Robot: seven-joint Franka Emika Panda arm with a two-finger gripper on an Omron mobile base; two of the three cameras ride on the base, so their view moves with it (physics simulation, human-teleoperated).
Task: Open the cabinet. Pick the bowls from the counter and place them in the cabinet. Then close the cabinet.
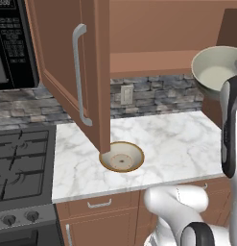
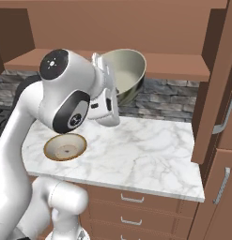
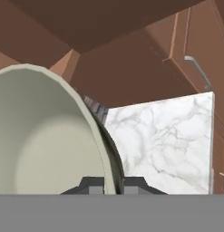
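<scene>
The pincer (image 3: 111,181) is clamped on the rim of the deep grey-green bowl with pale inside (image 2: 127,75), holding it tilted in the air above the white marble surface with grey veins (image 2: 136,150), near the wooden shelf (image 2: 174,65) of the brown wooden wall cabinet (image 1: 93,72); the cabinet doors stand open; the wide shallow cream bowl with tan-brown rim (image 1: 122,156) rests on the surface, below the left door.

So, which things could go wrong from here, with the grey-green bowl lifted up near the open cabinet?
1. The tool pinches only the thin rim of the grey-green bowl, which is tilted, so it might slip and fall on the counter.
2. The bowl hangs close to the cabinet shelf; its edge could hit the shelf front.
3. The cream bowl sits under the open left door, awkward for the next pick.
</scene>
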